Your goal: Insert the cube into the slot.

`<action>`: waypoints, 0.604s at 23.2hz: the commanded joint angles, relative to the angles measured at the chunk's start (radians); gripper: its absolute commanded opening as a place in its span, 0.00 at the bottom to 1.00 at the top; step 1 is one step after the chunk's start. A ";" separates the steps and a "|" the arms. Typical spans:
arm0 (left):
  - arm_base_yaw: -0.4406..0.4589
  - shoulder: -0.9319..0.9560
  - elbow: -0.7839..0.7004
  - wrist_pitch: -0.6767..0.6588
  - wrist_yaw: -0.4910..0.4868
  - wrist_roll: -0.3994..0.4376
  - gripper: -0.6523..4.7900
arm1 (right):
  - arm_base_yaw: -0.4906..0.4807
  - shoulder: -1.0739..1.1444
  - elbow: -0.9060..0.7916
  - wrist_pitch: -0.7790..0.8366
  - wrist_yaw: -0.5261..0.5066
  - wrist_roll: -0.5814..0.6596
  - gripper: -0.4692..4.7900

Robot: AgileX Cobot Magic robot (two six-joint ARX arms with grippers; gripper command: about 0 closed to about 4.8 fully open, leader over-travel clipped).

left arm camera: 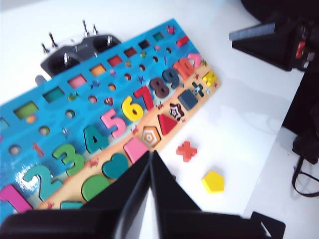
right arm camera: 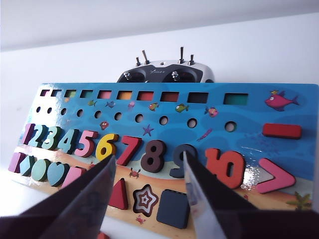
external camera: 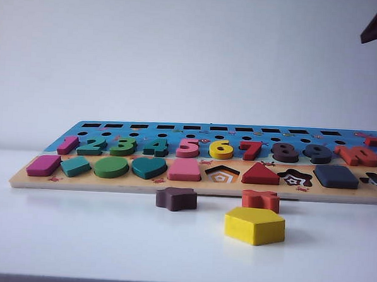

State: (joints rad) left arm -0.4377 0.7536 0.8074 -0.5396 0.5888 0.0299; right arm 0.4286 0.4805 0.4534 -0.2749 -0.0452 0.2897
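Apparently the job is done: the cube (external camera: 336, 176) sits flush in the slot at the right of the puzzle board (external camera: 142, 185). The right gripper (right arm camera: 147, 199) hangs above it, jaws wide and empty; the left gripper (left arm camera: 150, 172), pinched together, holds nothing.

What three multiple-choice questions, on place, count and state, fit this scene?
1. Where is the cube? A on the table; B seated in the board; C in a gripper.
2. How many loose blocks lie before the board? A one; B three; C five.
3. How stands the right gripper, raised near the board? A open, empty; B shut on the cube; C shut, empty.
B: it fills its recess. B: brown star, red cross, yellow pentagon. A: fingers apart; the left gripper, over the board's near edge, is shut.
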 commanded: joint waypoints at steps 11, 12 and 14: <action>0.134 -0.152 0.001 0.130 -0.157 0.005 0.14 | -0.294 -0.476 -0.251 0.007 -0.017 -0.006 0.43; 0.158 -0.166 0.000 0.129 -0.160 0.005 0.14 | -0.306 -0.470 -0.256 0.012 -0.018 -0.006 0.39; 0.202 -0.194 -0.008 0.131 -0.167 0.003 0.14 | -0.341 -0.478 -0.265 0.011 -0.016 -0.006 0.27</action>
State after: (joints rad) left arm -0.2493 0.5697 0.8024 -0.4229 0.4297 0.0299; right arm 0.1036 0.0048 0.1905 -0.2726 -0.0586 0.2878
